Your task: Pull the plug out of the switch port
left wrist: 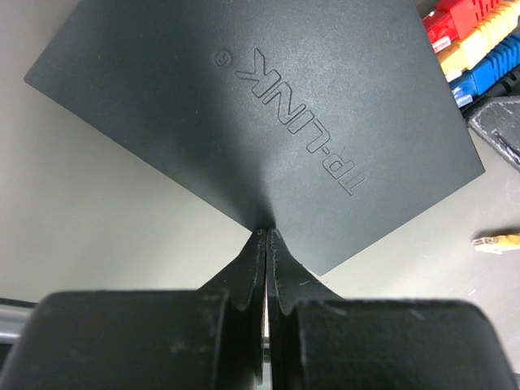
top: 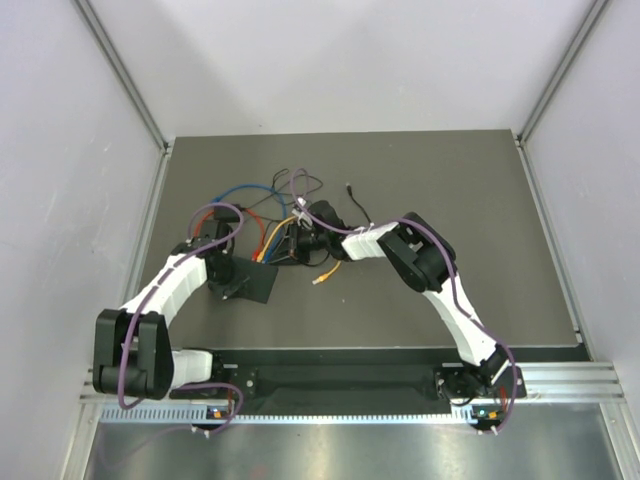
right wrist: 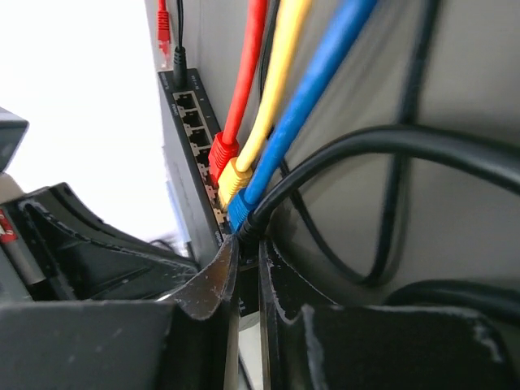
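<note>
both your pincers are clenched. left gripper (left wrist: 266,237) sits shut against the tp-link switch (left wrist: 268,106); right gripper (right wrist: 248,256) grasps the black plug (right wrist: 249,228).

The flat matte-black rectangular switch (left wrist: 268,106) is running off the left wrist view's top edge, and its near edge is vanishing behind the left gripper (left wrist: 267,244). The small black plug (right wrist: 246,231) is sinking between the fingers of the right gripper (right wrist: 248,264), which are hiding its seat in the port. The thick black cable (right wrist: 422,142) on the right is blurring.
</note>
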